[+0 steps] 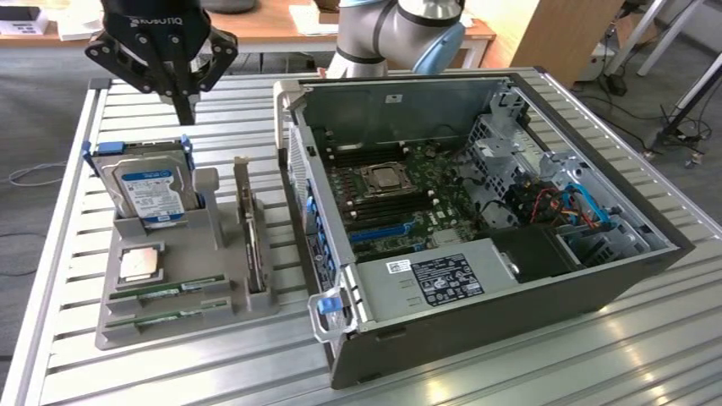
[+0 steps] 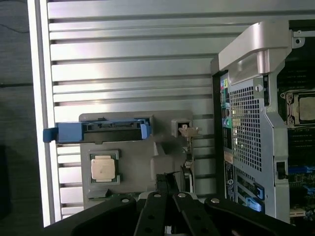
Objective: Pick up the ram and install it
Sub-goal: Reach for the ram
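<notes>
Exterior view: the approach step seems in hand, with nothing picked yet. Ram (image 1: pixel 169 293), a thin green stick with dark chips, lies flat at the tray's (image 1: pixel 124 337) near end. Gripper (image 1: pixel 184 108) hangs above the tray's far end, fingers pressed together and empty; a grasp would need them spread. Case (image 1: pixel 508 330) sits beside the tray, on the exterior view's right.

Beneath the black gripper (image 2: pixel 166 189), its own linkage covers the grey plastic holder tray's (image 2: pixel 133 167) end where the long, flat green ram (image 1: pixel 167 293) lies.

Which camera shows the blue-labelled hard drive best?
The exterior view: the hard drive stands upright in the grey tray, label facing the camera. The wrist view looks down on its top edge and blue rails.
</notes>
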Controlling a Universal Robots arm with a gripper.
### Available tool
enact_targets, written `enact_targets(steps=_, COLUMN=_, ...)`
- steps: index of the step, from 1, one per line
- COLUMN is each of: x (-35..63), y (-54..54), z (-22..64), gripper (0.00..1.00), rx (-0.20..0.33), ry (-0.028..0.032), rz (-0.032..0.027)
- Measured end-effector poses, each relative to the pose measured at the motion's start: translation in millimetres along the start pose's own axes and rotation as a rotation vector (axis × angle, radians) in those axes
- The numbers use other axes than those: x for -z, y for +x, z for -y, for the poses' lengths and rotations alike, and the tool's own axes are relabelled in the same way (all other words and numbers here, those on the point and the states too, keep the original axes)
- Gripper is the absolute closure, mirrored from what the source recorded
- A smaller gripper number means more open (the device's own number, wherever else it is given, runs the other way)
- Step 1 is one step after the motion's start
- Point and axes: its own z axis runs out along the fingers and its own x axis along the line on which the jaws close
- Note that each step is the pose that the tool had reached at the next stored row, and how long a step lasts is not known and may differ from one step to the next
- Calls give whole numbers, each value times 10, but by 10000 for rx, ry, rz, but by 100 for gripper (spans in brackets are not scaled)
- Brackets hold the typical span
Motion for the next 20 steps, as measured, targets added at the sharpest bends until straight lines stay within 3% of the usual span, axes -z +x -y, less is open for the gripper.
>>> enact_targets(steps=13, x=6, y=224, z=17, gripper=89, rx=0, ry=0, rz=0)
enact_targets(steps=20, x=6, y=238, z=19, gripper=89, rx=-2, ry=0, rz=0)
